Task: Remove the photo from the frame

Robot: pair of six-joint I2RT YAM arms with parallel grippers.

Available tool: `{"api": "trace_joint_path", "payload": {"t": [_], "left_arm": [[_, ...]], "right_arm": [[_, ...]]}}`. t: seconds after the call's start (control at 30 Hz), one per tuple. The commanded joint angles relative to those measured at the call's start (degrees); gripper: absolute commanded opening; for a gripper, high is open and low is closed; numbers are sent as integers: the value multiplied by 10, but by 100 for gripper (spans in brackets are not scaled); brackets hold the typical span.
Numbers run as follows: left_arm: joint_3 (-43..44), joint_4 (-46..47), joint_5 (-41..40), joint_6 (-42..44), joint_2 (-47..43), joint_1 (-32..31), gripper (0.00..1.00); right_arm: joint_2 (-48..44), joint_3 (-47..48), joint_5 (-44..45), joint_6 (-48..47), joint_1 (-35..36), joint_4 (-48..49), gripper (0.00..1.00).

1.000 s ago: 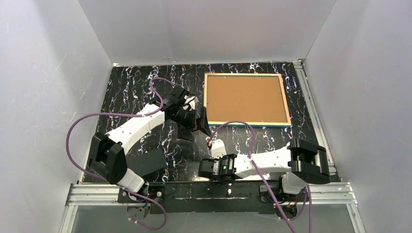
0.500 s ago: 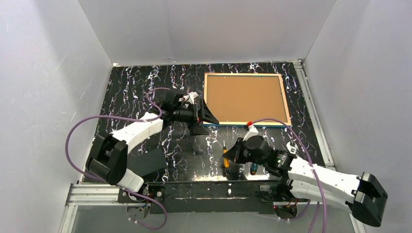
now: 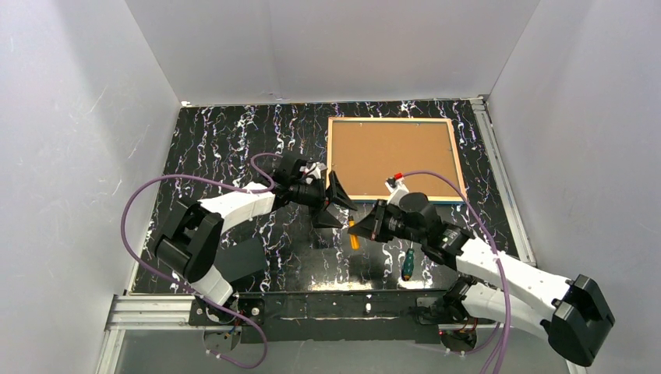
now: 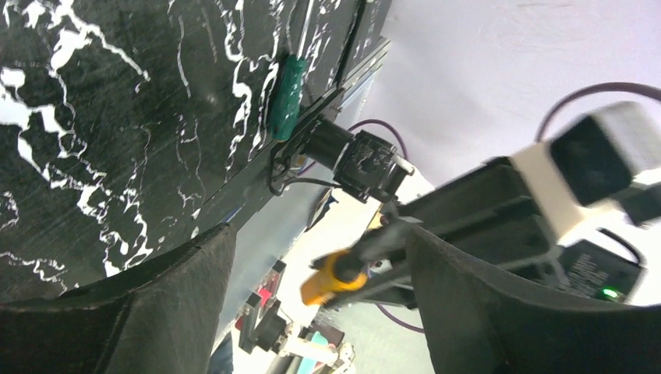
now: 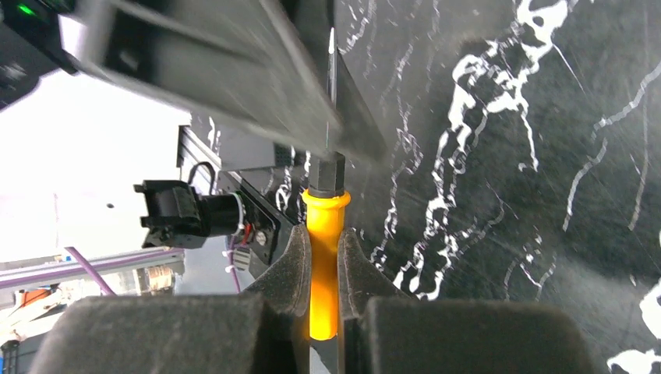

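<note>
The frame (image 3: 390, 119) lies face down at the back right, showing its light wood back and a blue near edge. A brown backing board (image 3: 390, 156) fills it and hides the photo. My left gripper (image 3: 337, 204) (image 4: 319, 241) hovers open off the frame's near-left corner, nothing clamped. My right gripper (image 3: 365, 228) (image 5: 323, 241) is shut on the handle of an orange screwdriver (image 3: 353, 234) (image 5: 325, 234). Its thin shaft (image 5: 331, 93) points at the left gripper's finger. The orange screwdriver (image 4: 335, 276) shows between the left fingers in the left wrist view.
A green-handled screwdriver (image 3: 408, 263) (image 4: 284, 97) lies on the black marbled table (image 3: 226, 148) near the front edge. White walls close in three sides. A metal rail (image 3: 499, 171) runs along the right edge. Purple cables loop over both arms.
My right arm has swung from the near edge up to the middle with the orange screwdriver. My left gripper moved right towards the frame's near-left corner and narrowed slightly.
</note>
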Motion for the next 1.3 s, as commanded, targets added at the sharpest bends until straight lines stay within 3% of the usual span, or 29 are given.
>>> {"api": "trace_joint_path", "payload": {"t": [0.0,0.07,0.37,0.43,0.5,0.57,0.67,0.77,0.87,0.97,1.07,1.27], "left_arm": [[5,-85,6,35,-10,-14,74],[3,-86,2,34,-9,-14,65],[32,-169,-8,62,-26,-12,0],[45,-234,-33,66,-37,-11,0],[48,-290,-63,45,-54,-6,0],[23,-283,-89,-17,-83,2,0],[-14,-238,-117,-115,-130,12,0],[-24,-250,-139,-183,-158,16,0],[-60,-185,-126,-278,-156,16,0],[-106,-79,-118,-373,-155,16,0],[-111,-84,-123,-385,-166,16,0],[-114,-75,-137,-401,-172,15,0]], "right_arm": [[33,77,-24,-26,-8,12,1],[51,95,-30,-33,-8,5,1],[92,125,-19,-49,9,-32,4],[97,140,24,-57,40,-71,39],[103,162,108,-57,80,-121,66],[111,186,203,-51,131,-158,75],[125,204,334,-16,202,-183,79],[130,195,402,17,236,-170,78],[116,172,445,17,255,-131,68],[77,116,448,8,258,-46,67],[29,53,447,-1,258,68,67],[23,54,452,19,253,47,66]]}}
